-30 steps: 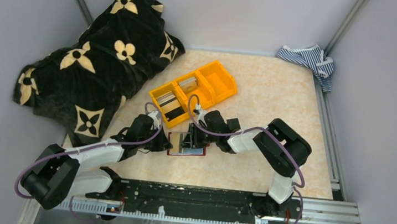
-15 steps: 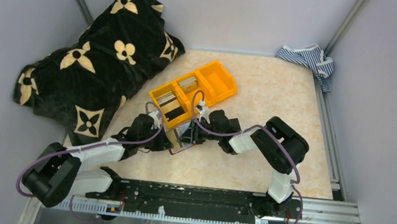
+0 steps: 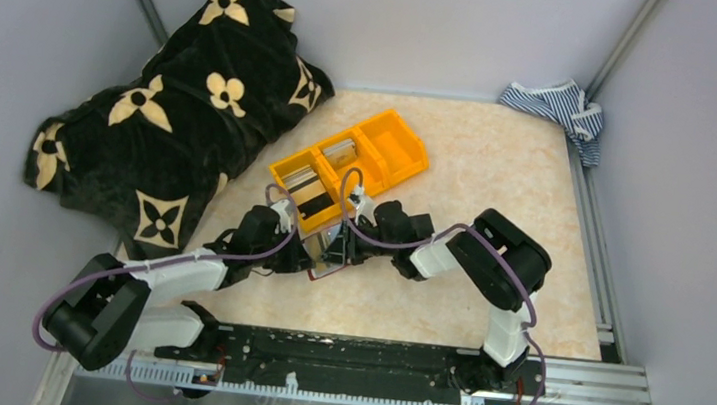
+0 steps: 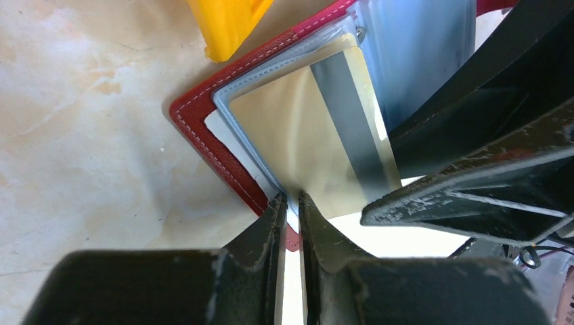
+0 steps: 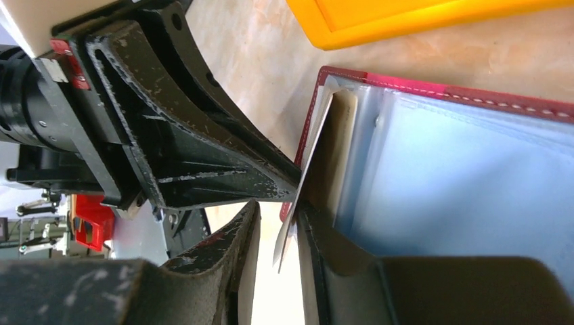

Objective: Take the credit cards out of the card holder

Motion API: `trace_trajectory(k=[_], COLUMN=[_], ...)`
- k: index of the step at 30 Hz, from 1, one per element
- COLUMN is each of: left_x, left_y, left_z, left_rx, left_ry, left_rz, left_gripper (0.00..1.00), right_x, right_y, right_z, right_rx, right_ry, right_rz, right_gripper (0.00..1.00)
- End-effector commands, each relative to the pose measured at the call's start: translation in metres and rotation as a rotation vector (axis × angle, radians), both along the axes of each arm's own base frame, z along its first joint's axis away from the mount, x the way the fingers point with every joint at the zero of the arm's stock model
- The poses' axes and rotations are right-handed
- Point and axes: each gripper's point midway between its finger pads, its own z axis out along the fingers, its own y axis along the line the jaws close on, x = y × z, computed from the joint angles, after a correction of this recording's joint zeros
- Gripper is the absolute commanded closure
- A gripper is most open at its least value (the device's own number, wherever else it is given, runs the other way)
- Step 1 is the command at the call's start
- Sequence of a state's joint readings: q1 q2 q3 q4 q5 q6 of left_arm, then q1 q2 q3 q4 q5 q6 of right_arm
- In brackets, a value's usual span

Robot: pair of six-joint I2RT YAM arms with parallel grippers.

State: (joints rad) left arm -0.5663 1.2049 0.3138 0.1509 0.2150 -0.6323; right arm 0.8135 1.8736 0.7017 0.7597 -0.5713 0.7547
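The dark red stitched leather card holder (image 4: 193, 118) stands tilted up off the beige marbled tabletop (image 3: 495, 207), between the two arms and just in front of the orange three-compartment plastic bin (image 4: 227, 24). The bin's near corner is close to the holder's upper edge, so there is little room on that side. To the right and toward the near edge the tabletop lies open. On the left a black plush blanket with cream flower shapes (image 3: 173, 113) covers the far corner, well apart from the holder, and a blue-and-white striped cloth (image 3: 557, 108) is bunched in the far right corner.

The left end effector (image 4: 290, 217) is pressed nearly together, pinching the holder's lower red edge. The right end effector (image 5: 279, 205) reaches in from the opposite side, its fingers partly spread astride a pale gold credit card (image 4: 298, 135) with a grey stripe. One finger lies against the card's face. A gap shows between the card and the other finger.

That card sticks out of a clear sleeve at the holder's left end, its free corner past the red rim. Light blue inner pockets (image 5: 460, 183) fan out behind it, and white stitching runs along the cover.
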Motion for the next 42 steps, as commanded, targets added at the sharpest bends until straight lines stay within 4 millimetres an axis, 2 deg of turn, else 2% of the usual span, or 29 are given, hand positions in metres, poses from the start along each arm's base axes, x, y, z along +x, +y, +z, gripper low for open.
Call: trace_trajectory(k=[1, 6, 9, 12, 16, 42], left_x=[-0.016, -0.016, -0.016, -0.016, -0.016, -0.014], left_y=[0.007, 0.007, 0.007, 0.007, 0.005, 0.002], left_z=[-0.02, -0.021, -0.021, -0.025, -0.028, -0.031], left_rx=[0.064, 0.063, 0.063, 0.071, 0.068, 0.071], left_ry=[0.064, 0.068, 0.065, 0.07, 0.083, 0.089], left_rz=[-0.029, -0.027, -0.029, -0.036, -0.042, -0.06], left_gripper=[0.83, 0.83, 0.83, 0.83, 0.83, 0.83], right_x=[-0.021, -0.018, -0.016, -0.014, -0.013, 0.002], right_y=[0.012, 0.007, 0.002, -0.003, -0.008, -0.043], right_z=[0.013, 0.017, 0.021, 0.023, 0.023, 0.013], right_rx=[0.032, 0.012, 0.014, 0.013, 0.006, -0.062], right_ry=[-0.037, -0.051, -0.056, -0.057, -0.055, -0.036], right_rz=[0.118, 0.103, 0.094, 0.081, 0.064, -0.038], right_gripper=[0.78, 0.88, 0.89, 0.88, 0.81, 0.81])
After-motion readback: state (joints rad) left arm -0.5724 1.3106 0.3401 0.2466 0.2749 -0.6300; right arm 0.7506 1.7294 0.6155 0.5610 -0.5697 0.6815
